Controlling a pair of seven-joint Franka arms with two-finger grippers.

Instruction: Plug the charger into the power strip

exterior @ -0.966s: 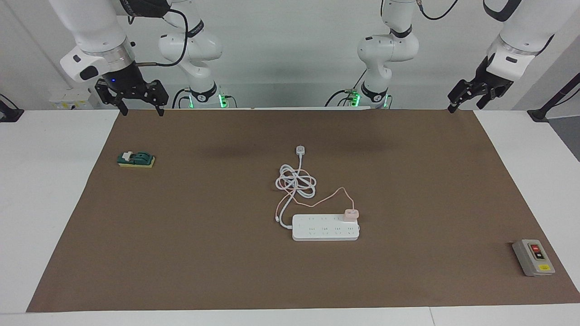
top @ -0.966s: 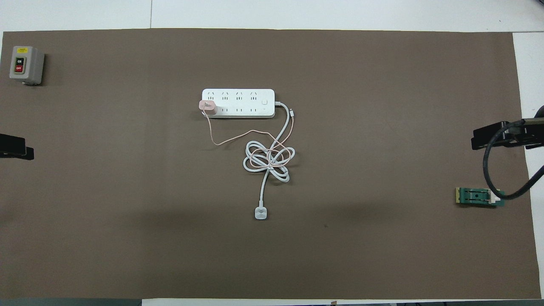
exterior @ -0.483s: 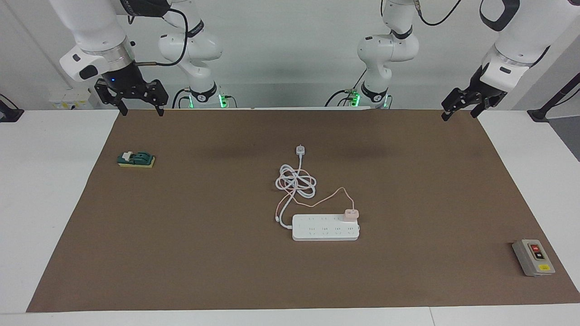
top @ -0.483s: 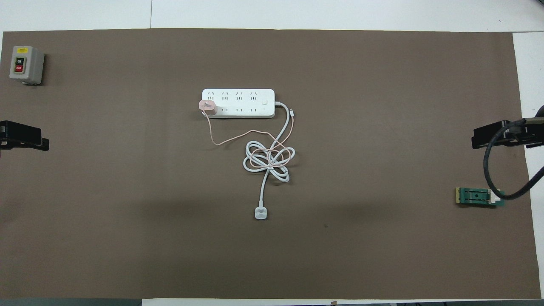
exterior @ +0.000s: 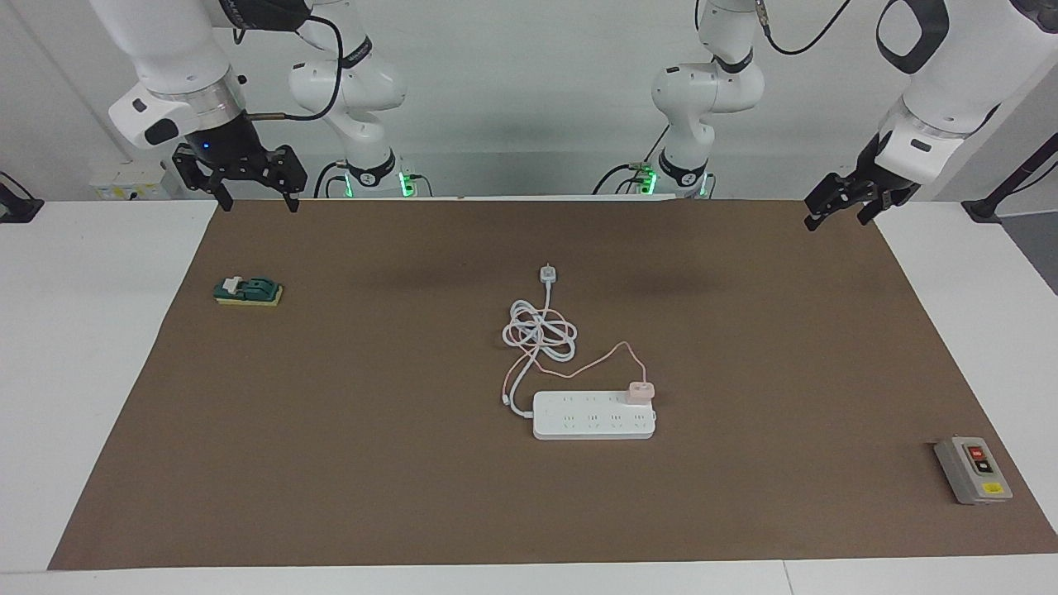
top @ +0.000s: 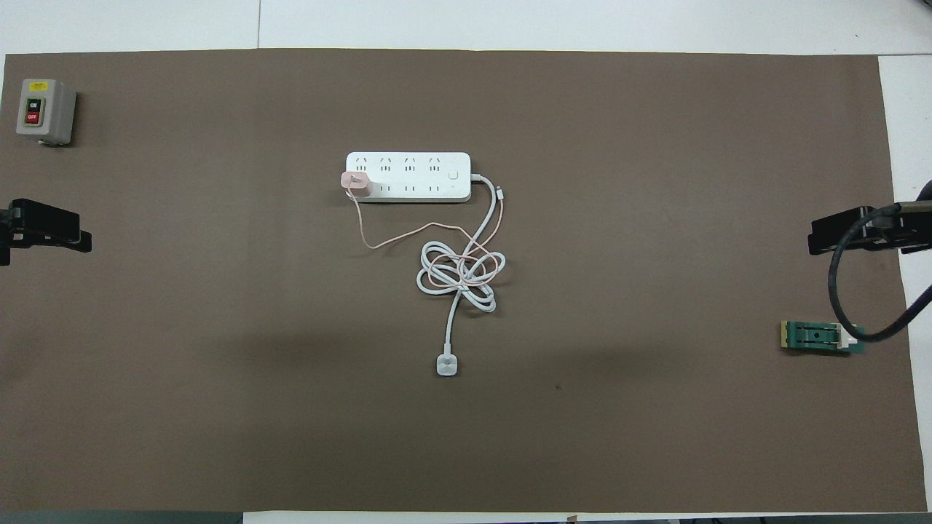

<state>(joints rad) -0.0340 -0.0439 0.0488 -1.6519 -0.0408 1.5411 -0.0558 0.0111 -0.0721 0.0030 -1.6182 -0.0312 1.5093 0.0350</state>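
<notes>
A long flat white power strip [exterior: 593, 415] with two rows of holes lies in the middle of the big brown mat [exterior: 372, 430] on the white worktop [exterior: 74, 347]. A small pale pink cube charger [exterior: 641, 391] sits on the strip, at the corner toward the left arm's end of the worktop, on the row nearer to the robots. Its thin pink cable [exterior: 607, 357] runs over the mat to a loose tangle with the strip's thick white cord [exterior: 539, 332]. The cord ends in a small white-grey plug [exterior: 547, 273], which lies nearer to the robots than the tangle.

The left end effector [exterior: 839, 208] hangs in the air over the mat's edge, about halfway along the left arm's end. Its fingers are spread wide and hold nothing. The right end effector [exterior: 253, 187] hangs over the opposite edge, also about halfway along. Its fingers are wide too, and empty.

A small green and yellow block [exterior: 248, 291] lies near the mat's edge at the right arm's end. A grey switch box [exterior: 973, 470] with red and dark buttons and a yellow label sits near the mat's edge at the left arm's end, farther from the robots than the strip. Both are well apart from the strip, with lots of bare mat all around it.
</notes>
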